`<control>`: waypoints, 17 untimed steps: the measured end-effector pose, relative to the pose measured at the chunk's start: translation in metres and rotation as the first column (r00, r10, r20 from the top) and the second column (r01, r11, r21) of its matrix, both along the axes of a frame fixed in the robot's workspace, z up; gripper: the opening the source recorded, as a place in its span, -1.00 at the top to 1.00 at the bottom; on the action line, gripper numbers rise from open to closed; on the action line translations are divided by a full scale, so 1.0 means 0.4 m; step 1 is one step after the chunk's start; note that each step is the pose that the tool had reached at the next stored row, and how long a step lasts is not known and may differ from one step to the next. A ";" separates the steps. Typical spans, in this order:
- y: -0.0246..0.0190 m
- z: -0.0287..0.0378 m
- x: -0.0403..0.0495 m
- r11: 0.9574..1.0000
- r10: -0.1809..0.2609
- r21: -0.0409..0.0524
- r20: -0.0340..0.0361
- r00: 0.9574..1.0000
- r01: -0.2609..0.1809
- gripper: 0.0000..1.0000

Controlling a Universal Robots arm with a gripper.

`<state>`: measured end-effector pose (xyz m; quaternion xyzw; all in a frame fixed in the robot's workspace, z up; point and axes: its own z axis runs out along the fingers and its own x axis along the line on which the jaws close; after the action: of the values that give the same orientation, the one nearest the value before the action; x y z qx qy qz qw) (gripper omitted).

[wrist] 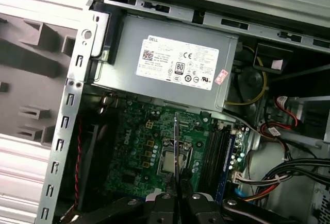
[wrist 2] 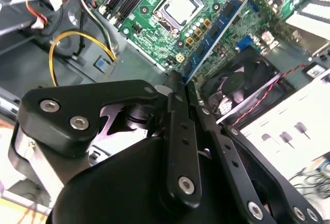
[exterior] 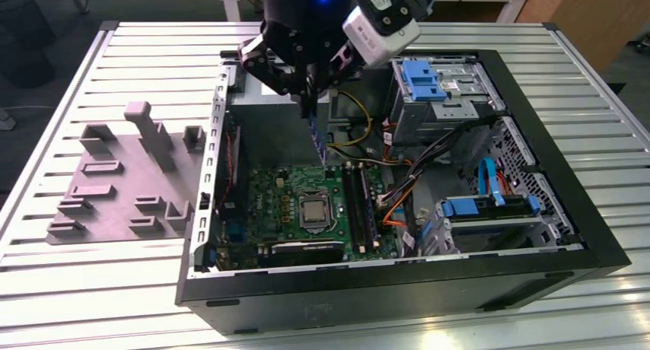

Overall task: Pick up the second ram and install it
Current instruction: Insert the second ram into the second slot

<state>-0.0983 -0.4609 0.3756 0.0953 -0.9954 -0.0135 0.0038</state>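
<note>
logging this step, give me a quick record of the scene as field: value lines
gripper: gripper above the open computer case, shut on the second ram
held item: the second ram, a thin blue-green stick hanging down from the fingertips; seen edge-on in the first wrist view
ram position: over the green motherboard, not yet seated in the memory slots
beside case: grey plastic holder on the slatted table, at the exterior view's left
inside case: power supply, blue drive bays
</note>
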 end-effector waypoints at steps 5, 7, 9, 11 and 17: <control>0.000 -0.001 0.000 0.997 -0.077 0.000 0.000 0.997 0.077 0.72; 0.000 -0.002 0.000 0.995 -0.105 0.000 0.000 0.995 0.105 0.72; 0.000 -0.002 0.000 0.991 -0.132 0.000 0.000 0.991 0.132 0.72; 0.000 -0.002 0.000 0.988 -0.158 0.000 0.000 0.988 0.158 0.72; 0.000 -0.003 0.000 0.982 -0.188 0.000 0.000 0.982 0.188 0.72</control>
<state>-0.0983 -0.4609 0.3746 0.0010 -0.9999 -0.0138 0.0025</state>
